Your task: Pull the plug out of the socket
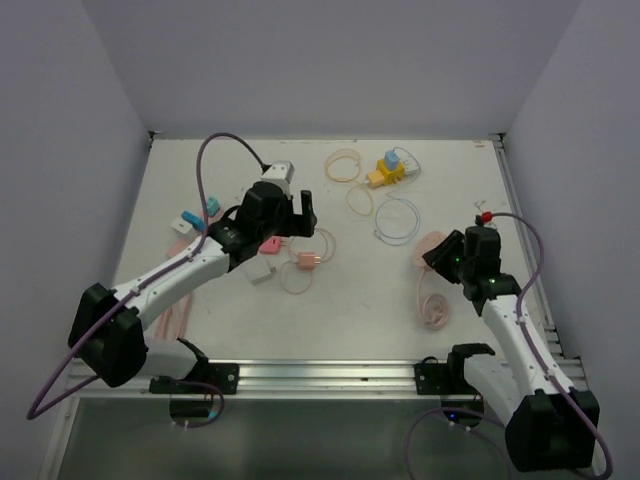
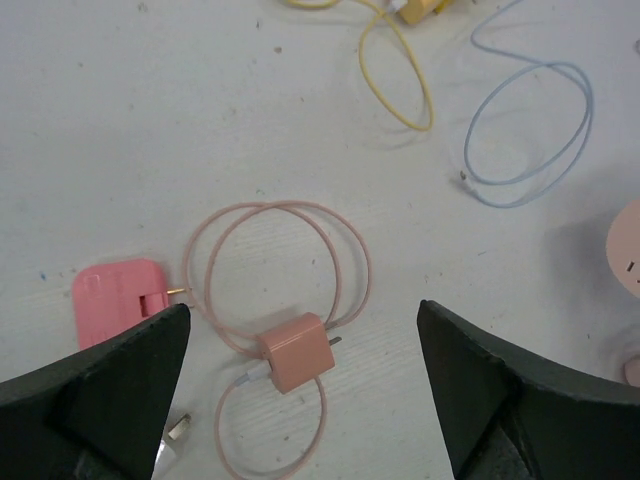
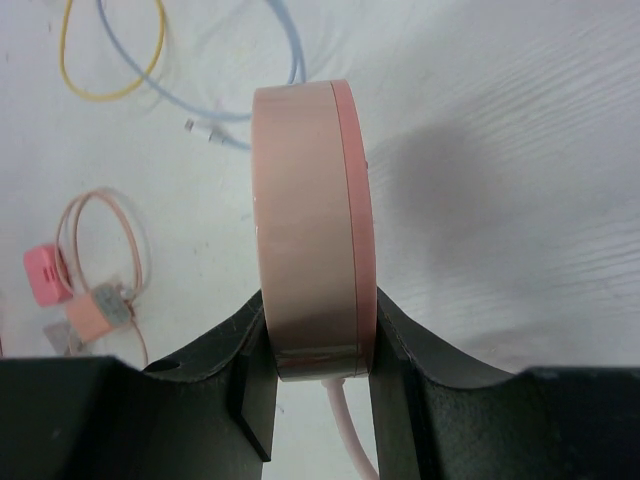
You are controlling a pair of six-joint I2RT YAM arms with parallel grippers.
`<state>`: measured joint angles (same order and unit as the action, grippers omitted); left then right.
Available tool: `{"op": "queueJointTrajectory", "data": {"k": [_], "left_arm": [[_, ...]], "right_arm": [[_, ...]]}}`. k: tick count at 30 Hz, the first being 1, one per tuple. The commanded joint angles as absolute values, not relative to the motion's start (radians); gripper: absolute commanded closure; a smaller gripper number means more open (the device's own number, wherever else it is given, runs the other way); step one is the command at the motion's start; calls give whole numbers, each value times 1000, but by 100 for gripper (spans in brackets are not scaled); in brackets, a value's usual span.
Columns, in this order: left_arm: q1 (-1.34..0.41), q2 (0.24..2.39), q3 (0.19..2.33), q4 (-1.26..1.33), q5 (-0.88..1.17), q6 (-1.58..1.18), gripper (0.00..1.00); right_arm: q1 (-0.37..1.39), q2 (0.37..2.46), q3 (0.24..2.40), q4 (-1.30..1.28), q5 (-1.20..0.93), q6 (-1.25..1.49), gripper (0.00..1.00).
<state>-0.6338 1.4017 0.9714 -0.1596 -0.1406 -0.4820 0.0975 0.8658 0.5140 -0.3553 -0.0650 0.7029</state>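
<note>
A peach plug [image 2: 297, 352] lies on the table with its prongs bare, its thin peach cable looped around it; it also shows in the top view [image 1: 305, 260]. My left gripper [image 2: 303, 310] hovers over it, open and empty, with the plug between the jaws; it shows in the top view too [image 1: 297, 215]. My right gripper [image 3: 318, 320] is shut on the round pink socket [image 3: 310, 230] and holds it on edge above the table. In the top view the socket [image 1: 430, 246] is at the right, apart from the plug.
A pink flat adapter [image 2: 115, 300] and a white one [image 1: 261, 272] lie left of the plug. A yellow socket with a blue plug [image 1: 388, 170], a yellow cable [image 1: 343, 165] and a blue cable [image 1: 397, 220] lie at the back. The socket's pink cord [image 1: 435, 308] coils near the right arm.
</note>
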Motion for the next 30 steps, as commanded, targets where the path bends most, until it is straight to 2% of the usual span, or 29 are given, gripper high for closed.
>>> {"op": "queueJointTrajectory", "data": {"k": [1, 7, 10, 19, 24, 27, 30], "left_arm": [[-618, 1277, 1069, -254, -221, -408, 0], [-597, 1100, 1040, -337, -365, -304, 0], [-594, 1004, 948, -304, -445, -259, 0], [-594, 757, 789, -324, -547, -212, 0], [-594, 660, 713, -284, -639, -218, 0], [-594, 653, 713, -293, -724, -233, 0], [-594, 666, 715, -311, -735, -247, 0]], "right_arm": [[3, 891, 615, -374, 23, 693, 100], [-133, 969, 666, -283, 103, 735, 100], [-149, 1029, 678, -122, 132, 698, 100], [-182, 1305, 802, 78, 175, 519, 100], [-262, 1495, 864, 130, -49, 499, 100], [-299, 1581, 882, 164, -197, 509, 96], [-324, 1627, 891, 204, -285, 520, 89]]}}
